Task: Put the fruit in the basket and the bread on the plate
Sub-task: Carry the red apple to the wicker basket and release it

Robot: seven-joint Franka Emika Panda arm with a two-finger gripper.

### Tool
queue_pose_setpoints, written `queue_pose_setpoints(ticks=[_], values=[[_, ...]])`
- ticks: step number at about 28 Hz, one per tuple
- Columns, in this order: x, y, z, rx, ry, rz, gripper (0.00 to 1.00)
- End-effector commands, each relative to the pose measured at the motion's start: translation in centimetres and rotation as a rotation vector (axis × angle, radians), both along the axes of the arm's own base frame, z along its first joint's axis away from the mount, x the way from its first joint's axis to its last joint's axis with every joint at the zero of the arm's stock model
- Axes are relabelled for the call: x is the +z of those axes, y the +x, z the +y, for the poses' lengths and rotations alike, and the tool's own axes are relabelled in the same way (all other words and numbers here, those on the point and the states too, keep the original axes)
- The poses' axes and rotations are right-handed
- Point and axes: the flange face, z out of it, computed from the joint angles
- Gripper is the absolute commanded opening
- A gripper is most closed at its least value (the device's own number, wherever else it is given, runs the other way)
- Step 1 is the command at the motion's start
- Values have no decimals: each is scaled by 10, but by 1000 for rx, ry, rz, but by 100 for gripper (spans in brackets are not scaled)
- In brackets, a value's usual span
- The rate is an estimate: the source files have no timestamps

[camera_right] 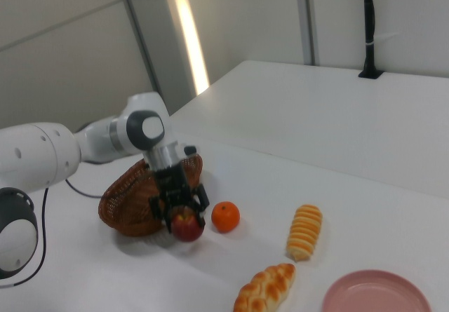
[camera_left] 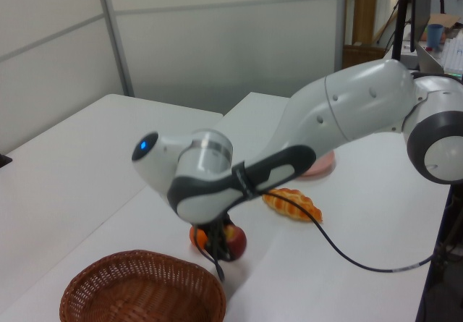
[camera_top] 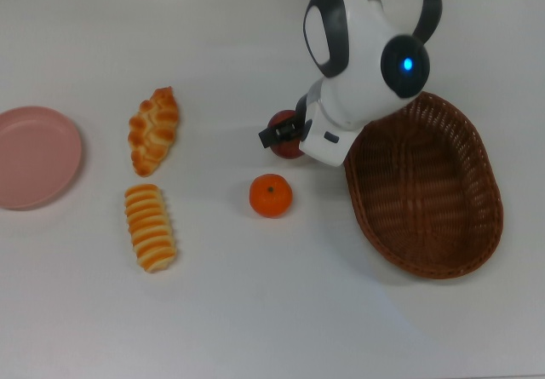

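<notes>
Beside the basket (camera_right: pixel 130 203), right view shows the hand (camera_right: pixel 184 214) clamping the apple (camera_right: pixel 186 226), lifted

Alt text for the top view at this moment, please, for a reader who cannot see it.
A white robot arm's gripper holds a red apple beside a brown wicker basket on a white table. A mandarin, two bread pieces and an empty pink plate lie to the top view's left.
</notes>
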Motion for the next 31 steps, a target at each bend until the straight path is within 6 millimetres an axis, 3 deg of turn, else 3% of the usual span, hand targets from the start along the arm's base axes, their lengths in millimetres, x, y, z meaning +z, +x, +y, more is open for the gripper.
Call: queue_pose_setpoints(ticks=[1,3,7,12,16,21,22,23,24,25,28,31], values=[[74,3,1,-37,100,-111,0],[86,6,9,-26,119,-147,0],[92,7,62,41,206,-270,4],[59,-9,123,66,184,-326,2],[27,-25,146,95,136,-299,2],[1,-37,143,105,106,-246,5],[-3,-39,142,107,100,-238,14],[-6,-40,140,109,88,-233,35],[-9,-40,138,113,74,-232,63],[-9,-39,135,119,55,-237,100],[-2,-34,125,108,53,-236,100],[19,-16,91,23,92,-258,100]])
